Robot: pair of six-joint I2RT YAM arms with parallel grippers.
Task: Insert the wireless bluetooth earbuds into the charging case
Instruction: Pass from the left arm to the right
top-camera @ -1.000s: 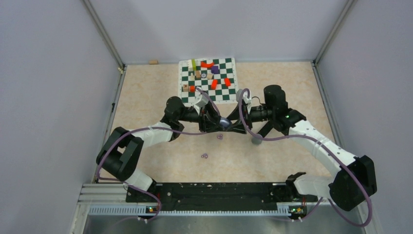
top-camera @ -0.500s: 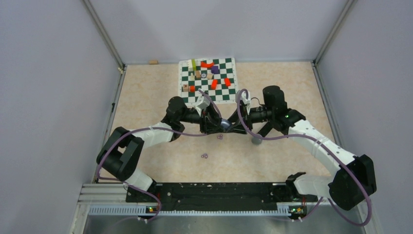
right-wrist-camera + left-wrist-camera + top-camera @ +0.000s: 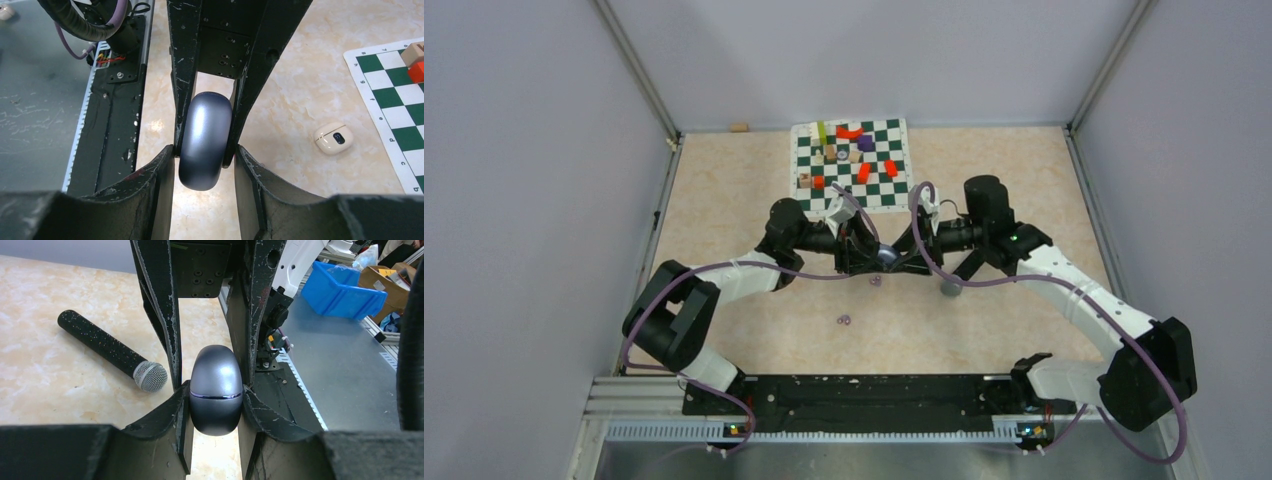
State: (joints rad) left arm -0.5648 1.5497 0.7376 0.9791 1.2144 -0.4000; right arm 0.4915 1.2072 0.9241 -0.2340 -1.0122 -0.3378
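A grey egg-shaped charging case (image 3: 883,254) hangs closed above the table centre, its seam showing in the left wrist view (image 3: 216,390). My left gripper (image 3: 216,397) is shut on it from the left. My right gripper (image 3: 205,160) grips it from the right, fingertips meeting the left's; the case shows there too (image 3: 205,145). Two tiny purple earbuds lie on the table: one (image 3: 875,281) just below the grippers, one (image 3: 844,320) nearer the arm bases.
A black microphone (image 3: 110,352) lies on the table by the right arm, its head in the top view (image 3: 949,288). A white earbud case (image 3: 333,137) lies near the chessboard (image 3: 854,165), which carries several small blocks. A cork (image 3: 740,127) sits by the back wall.
Both grippers and the case shifted slightly away from the board between one second and half a second ago. Nothing has visibly moved since.
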